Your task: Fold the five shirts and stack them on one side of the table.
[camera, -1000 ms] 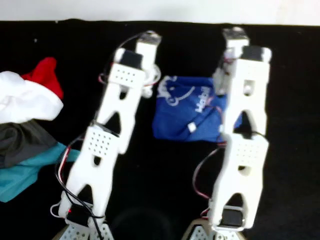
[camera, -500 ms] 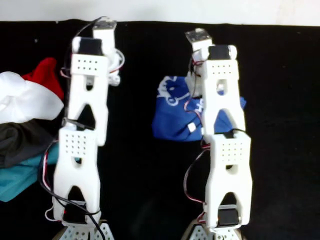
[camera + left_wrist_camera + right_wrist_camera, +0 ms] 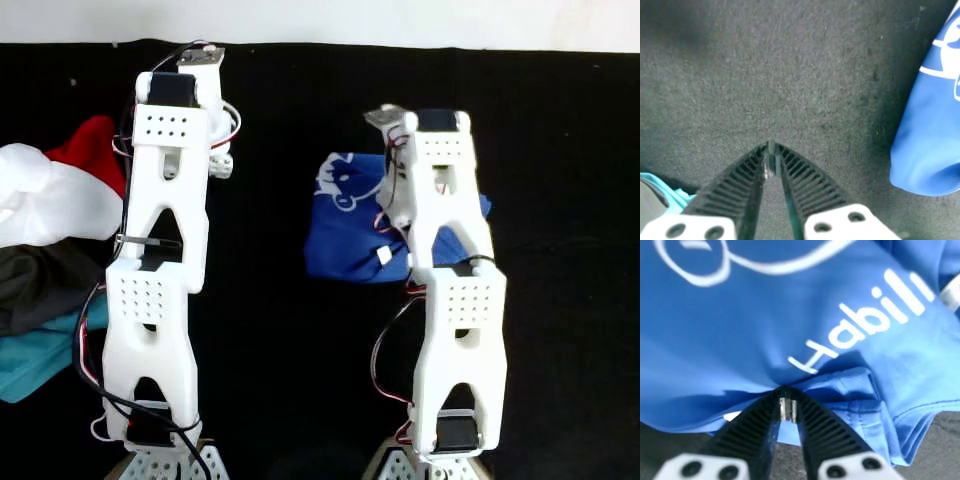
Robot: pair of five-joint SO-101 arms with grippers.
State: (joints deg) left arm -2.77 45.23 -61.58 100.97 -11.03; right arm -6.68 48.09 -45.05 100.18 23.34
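Observation:
A folded blue shirt (image 3: 348,225) with white print lies on the black table (image 3: 270,330), near the middle. My right gripper (image 3: 786,403) is shut and down at the blue shirt (image 3: 790,315), with a fold of cloth between its fingers. The right arm (image 3: 440,190) covers the shirt's right part in the high view. To the left, my left gripper (image 3: 771,151) is shut over bare black cloth, with the blue shirt (image 3: 932,120) off to one side. The left arm (image 3: 168,150) stands between the blue shirt and a pile of shirts at the table's left edge.
The pile at the left holds a red shirt (image 3: 92,148), a white shirt (image 3: 50,200), a dark grey shirt (image 3: 40,285) and a teal shirt (image 3: 35,355), all crumpled. A teal corner (image 3: 657,187) shows near my left gripper. Bare black cloth lies to the right of the right arm.
The left arm swung left, away from the blue shirt and towards the pile. The right arm moved left and drew back, now over the blue shirt.

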